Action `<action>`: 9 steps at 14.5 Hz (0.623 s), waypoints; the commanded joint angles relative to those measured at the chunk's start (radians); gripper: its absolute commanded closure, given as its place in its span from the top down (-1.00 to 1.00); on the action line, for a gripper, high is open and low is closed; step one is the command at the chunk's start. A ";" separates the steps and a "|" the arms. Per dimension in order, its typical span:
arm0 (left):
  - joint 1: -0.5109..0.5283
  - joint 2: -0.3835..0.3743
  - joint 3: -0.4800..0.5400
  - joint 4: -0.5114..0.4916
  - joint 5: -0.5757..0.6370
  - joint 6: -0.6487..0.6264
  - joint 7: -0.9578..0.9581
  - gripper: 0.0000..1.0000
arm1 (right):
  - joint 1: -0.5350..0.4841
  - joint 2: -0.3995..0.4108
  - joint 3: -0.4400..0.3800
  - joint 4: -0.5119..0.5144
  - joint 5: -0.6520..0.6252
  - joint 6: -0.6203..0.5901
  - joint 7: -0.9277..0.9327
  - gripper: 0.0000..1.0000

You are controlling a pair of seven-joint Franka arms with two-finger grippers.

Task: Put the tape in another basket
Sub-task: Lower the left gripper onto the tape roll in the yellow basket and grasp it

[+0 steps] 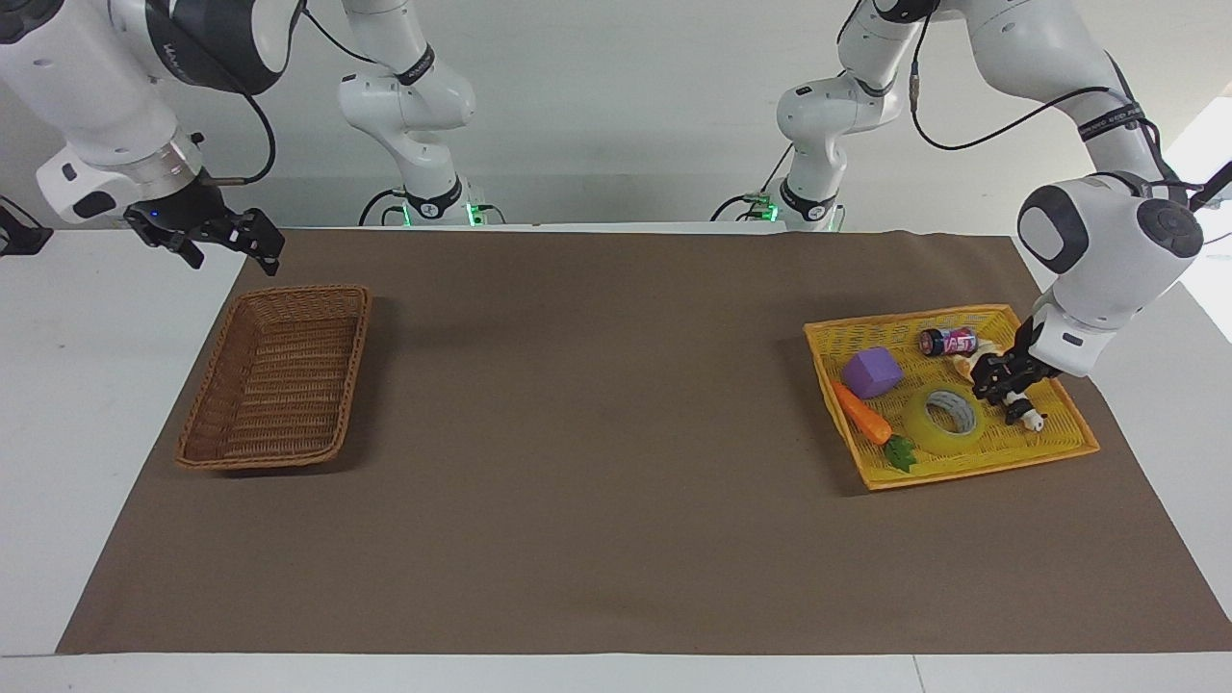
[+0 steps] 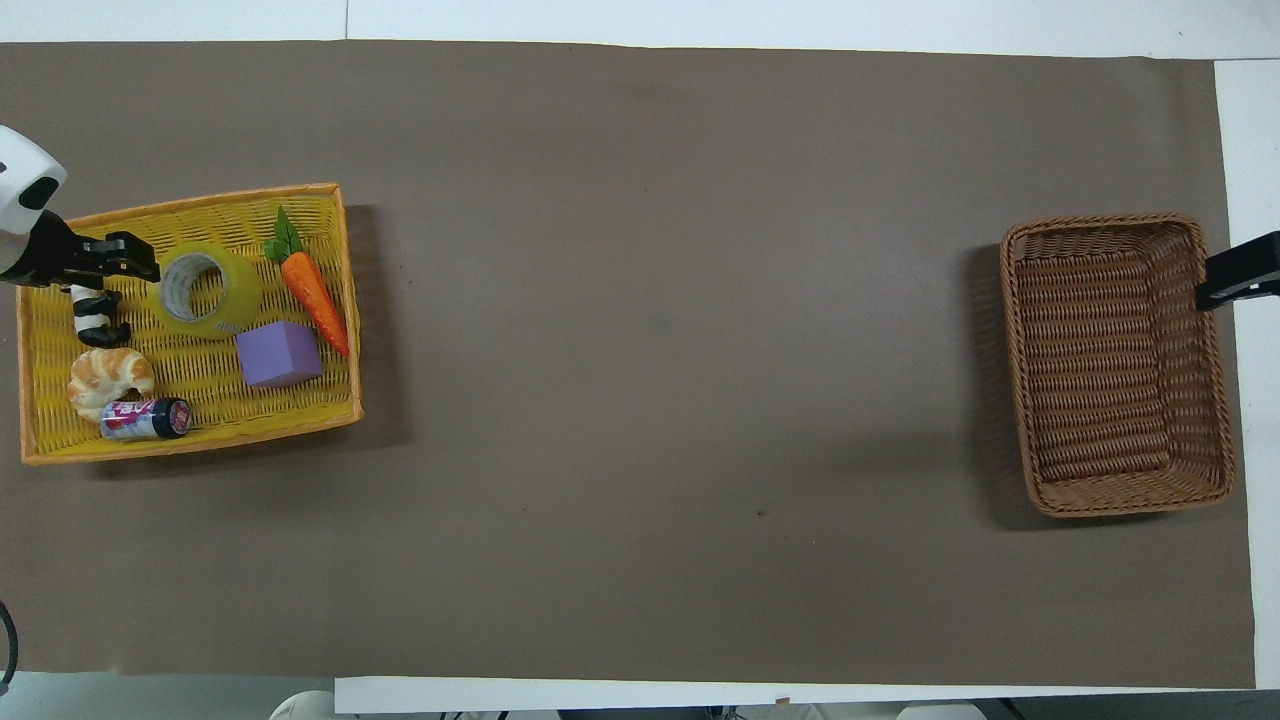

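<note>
The tape [image 1: 945, 420] is a yellow roll lying flat in the bright yellow tray [image 1: 962, 469], also seen from overhead [image 2: 204, 291]. My left gripper [image 1: 1001, 382] is open and low over the tray, just beside the tape and above the panda toy [image 1: 1026, 417]. In the overhead view the left gripper [image 2: 125, 260] sits at the tape's edge, apart from it. The brown wicker basket [image 1: 358, 351] stands empty at the right arm's end of the table [image 2: 1012, 330]. My right gripper [image 1: 223, 243] is open and waits above the table beside the brown basket.
The yellow tray [image 2: 190, 432] also holds a purple cube [image 2: 279, 353], a toy carrot [image 2: 313, 290], a croissant [image 2: 108, 378], a small can [image 2: 145, 419] and the panda toy [image 2: 97, 322]. A brown mat [image 2: 650, 350] covers the table between the two baskets.
</note>
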 commanded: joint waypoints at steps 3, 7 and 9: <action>0.005 0.070 0.005 -0.020 0.033 0.087 -0.023 0.25 | 0.001 -0.023 0.000 -0.025 -0.005 0.004 -0.015 0.99; 0.008 0.101 0.005 -0.064 0.039 0.148 -0.026 0.15 | 0.003 -0.023 0.000 -0.025 -0.005 0.006 -0.015 0.99; 0.011 0.101 0.005 -0.114 0.039 0.217 -0.028 0.01 | 0.001 -0.023 0.000 -0.025 -0.005 0.006 -0.015 0.99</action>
